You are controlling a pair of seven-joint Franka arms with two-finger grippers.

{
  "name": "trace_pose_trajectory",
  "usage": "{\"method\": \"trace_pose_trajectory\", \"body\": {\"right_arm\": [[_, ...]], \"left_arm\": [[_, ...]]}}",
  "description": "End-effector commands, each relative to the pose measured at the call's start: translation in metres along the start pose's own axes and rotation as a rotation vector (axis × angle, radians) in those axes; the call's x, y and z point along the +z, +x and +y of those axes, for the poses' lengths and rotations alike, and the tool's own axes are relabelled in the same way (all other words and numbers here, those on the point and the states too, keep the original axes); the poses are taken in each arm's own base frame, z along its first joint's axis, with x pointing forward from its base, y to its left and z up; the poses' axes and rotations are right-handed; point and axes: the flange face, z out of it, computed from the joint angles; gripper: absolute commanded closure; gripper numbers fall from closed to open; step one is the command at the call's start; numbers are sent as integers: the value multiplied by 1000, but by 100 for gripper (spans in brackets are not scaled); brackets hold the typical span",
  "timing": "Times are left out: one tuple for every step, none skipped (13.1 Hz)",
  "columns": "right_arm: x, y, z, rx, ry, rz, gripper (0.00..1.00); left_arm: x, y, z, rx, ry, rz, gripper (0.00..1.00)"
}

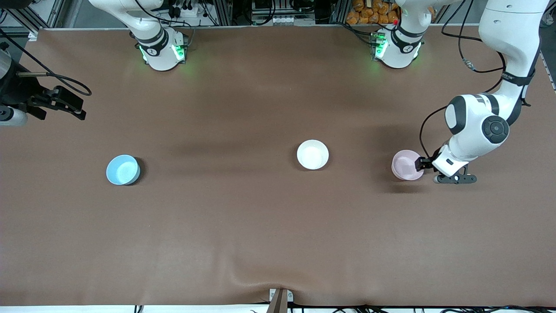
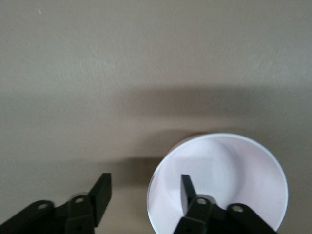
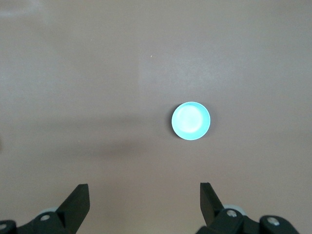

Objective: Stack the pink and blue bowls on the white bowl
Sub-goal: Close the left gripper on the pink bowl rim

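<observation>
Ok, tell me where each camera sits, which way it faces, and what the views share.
Front: high across the table, facing both bases; left gripper at the pink bowl, white bowl mid-table.
Left wrist: looks down past its fingers straddling the pink bowl's rim.
Right wrist: high, open right gripper over the blue bowl.
Front shares one bowl with each wrist.

Table covering [image 1: 260, 226]: a plain brown sheet was laid over the whole table, with a slight wrinkle raised at the edge nearest the front camera.
Bracket [image 1: 280, 298]: a small metal piece was seen at the middle of that nearest edge.
Orange items [image 1: 369, 12]: a cluster of orange-brown objects was stored off the table; what they were could not be told.
Cables [image 1: 191, 11]: dark leads were bundled along the frame above the table.
</observation>
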Motion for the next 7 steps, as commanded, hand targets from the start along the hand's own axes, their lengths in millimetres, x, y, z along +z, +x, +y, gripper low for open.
{"method": "trace_pose_trajectory", "body": {"right_arm": [[-3,-3,2,-7,11,4,0],[-3,-3,2,-7,11,4,0],[-3,-3,2,-7,11,4,0],[-3,-3,2,-7,11,2,0],[-3,-3,2,-7,11,4,0],[-3,-3,2,-7,11,2,0],[-3,-3,3,-5,11,2,0]], "left_arm": [[4,-12,0,16,-4,-15,57],[7,-13,0,17,-4,-21,65],[8,-14,0,17,-5,-23,71],[9,-14,1,19,-5,-25,76],[9,-14,1,19,-5,-25,77],[9,-14,0,17,-5,-24,78],[9,-14,1,19,-5,-25,83]]}}
